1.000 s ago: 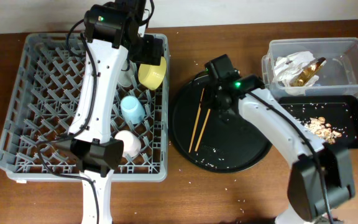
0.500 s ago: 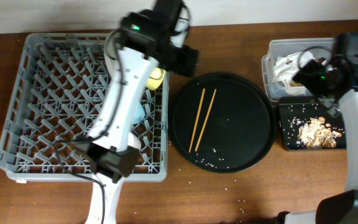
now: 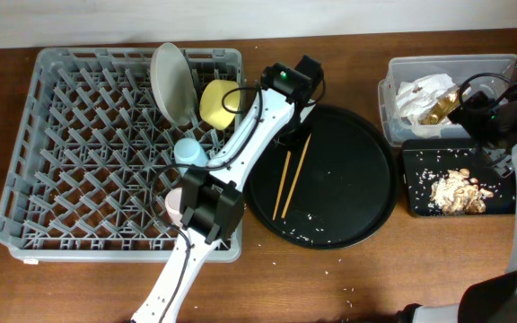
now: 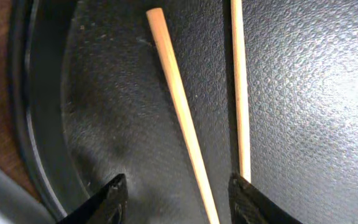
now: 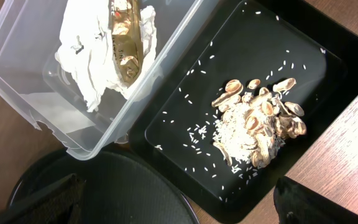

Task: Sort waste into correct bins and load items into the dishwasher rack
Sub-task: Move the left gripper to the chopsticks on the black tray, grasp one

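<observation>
The clear tub (image 5: pixel 23 93) holds a crumpled white napkin (image 5: pixel 92 62) and shiny gold wrapper (image 5: pixel 127 37). The flat black tray (image 5: pixel 291 56) holds brown scraps (image 5: pixel 260 121). The grey rack (image 3: pixel 70 152) holds a plate (image 3: pixel 170 81), yellow bowl (image 3: pixel 220 103) and blue cup (image 3: pixel 189 152). Thin wooden chopsticks (image 4: pixel 181 106) lie on the bumpy round tray (image 4: pixel 303 93), one between the parted fingers of the left gripper (image 4: pixel 179 202). The right gripper (image 5: pixel 179 193) gapes, empty.

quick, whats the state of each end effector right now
Left end effector: open, straddling one chopstick, not gripping it yet.
Right end effector: open, empty.
</observation>
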Motion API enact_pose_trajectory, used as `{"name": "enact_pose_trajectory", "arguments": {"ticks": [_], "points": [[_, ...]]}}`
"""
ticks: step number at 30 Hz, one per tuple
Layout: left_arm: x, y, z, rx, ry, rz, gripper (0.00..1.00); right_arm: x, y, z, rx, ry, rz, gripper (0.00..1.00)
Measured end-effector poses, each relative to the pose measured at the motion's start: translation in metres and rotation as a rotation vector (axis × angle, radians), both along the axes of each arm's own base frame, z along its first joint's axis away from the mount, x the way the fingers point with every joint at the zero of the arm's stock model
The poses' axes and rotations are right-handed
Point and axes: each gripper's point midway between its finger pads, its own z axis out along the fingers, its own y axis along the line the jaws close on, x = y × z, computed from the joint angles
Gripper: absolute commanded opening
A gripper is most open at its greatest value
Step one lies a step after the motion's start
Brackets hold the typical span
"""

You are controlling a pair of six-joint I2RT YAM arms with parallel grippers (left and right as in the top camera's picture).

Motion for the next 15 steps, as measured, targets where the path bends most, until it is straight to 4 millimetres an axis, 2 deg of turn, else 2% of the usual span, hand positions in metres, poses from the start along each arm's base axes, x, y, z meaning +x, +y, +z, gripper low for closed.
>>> {"name": "enact_pose_trajectory", "arguments": {"ticks": [2,3,5,9,11,14,15], "points": [[-0.001,0.001,-0.01,0.011,0.015,-0.008,0.24,0.0,0.0,0.0,0.0,0.0,0.0,0.98],[-0.002,0.002,-0.021,0.025,0.031,-0.013,0.21,0.0,0.0,0.0,0.0,0.0,0.0,0.98],[-0.003,0.001,-0.033,0.029,0.047,-0.016,0.21,0.0,0.0,0.0,0.0,0.0,0.0,0.98],[-0.001,-0.001,-0.033,0.022,0.039,-0.017,0.23,0.0,0.0,0.0,0.0,0.0,0.0,0.99],[-0.001,-0.001,-0.033,0.021,0.038,-0.016,0.37,0.0,0.0,0.0,0.0,0.0,0.0,0.98],[-0.006,0.0,-0.035,0.038,0.055,-0.003,0.37,0.0,0.0,0.0,0.0,0.0,0.0,0.98],[-0.009,0.0,-0.036,0.044,0.062,-0.004,0.33,0.0,0.0,0.0,0.0,0.0,0.001,0.98]]}}
